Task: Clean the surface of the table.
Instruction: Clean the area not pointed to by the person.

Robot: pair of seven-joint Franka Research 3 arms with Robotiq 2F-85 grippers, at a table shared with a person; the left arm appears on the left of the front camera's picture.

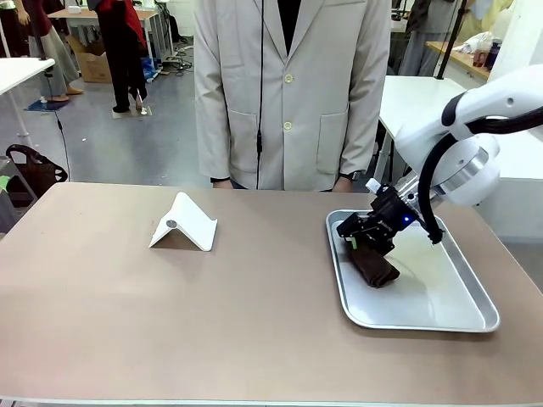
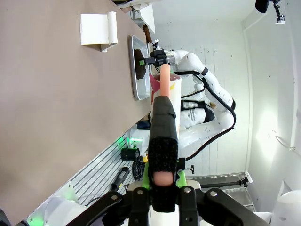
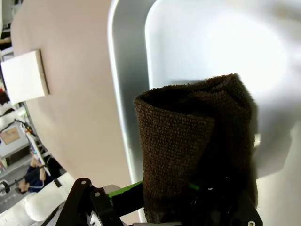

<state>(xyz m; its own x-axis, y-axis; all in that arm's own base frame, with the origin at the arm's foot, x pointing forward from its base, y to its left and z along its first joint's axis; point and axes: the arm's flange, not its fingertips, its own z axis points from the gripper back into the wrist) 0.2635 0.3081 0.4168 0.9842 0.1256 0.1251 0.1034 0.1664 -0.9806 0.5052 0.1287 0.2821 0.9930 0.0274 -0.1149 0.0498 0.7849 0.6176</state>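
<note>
Both pairs of fingers are clamped. The right gripper (image 1: 365, 244) pinches a brown cloth (image 1: 379, 271) over the metal tray (image 1: 458, 320), right on the table (image 1: 212, 314). The left gripper (image 2: 163, 190) squeezes a black-sleeved peach rod (image 2: 163, 132).

Right arm (image 1: 475, 127) comes in at upper right of frame, wrist angled down-left. Right gripper (image 1: 365, 244), centre-right: jaws clamped on cloth (image 1: 377, 270). Left gripper (image 2: 163, 195), bottom centre: jaws closed round stick (image 2: 163, 136).

Matt, smooth brownish-taupe table top (image 1: 127, 305); satin-finished silver metal tray (image 1: 445, 298); rough, looped-pile dark brown cloth (image 1: 378, 270); smooth white folded plastic stand (image 1: 188, 225); coarse black sleeve (image 2: 163, 141) on smooth peach rod (image 2: 165, 77).
</note>
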